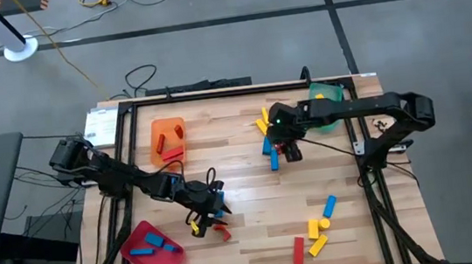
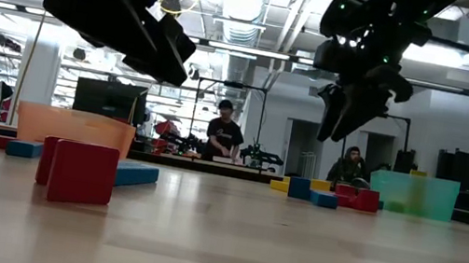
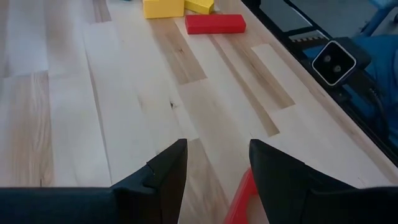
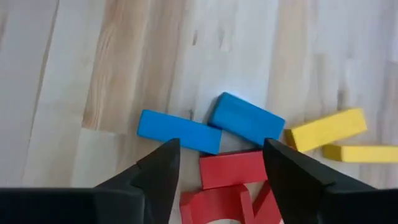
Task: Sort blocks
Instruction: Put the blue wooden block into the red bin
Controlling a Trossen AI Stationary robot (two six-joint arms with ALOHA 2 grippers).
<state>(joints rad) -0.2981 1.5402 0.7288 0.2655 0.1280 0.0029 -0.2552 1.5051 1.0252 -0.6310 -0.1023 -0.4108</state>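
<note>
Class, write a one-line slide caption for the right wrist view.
Right gripper open above red blocks, beside two blue blocks and yellow ones.

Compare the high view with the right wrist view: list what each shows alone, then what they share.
Only the high view: the orange tray, the red tray, the green tray, the left gripper and the loose blocks near the table's front right. Only the right wrist view: the red blocks seen clearly between the right gripper's open fingers. Both: the blue blocks and yellow blocks under the right arm.
</note>
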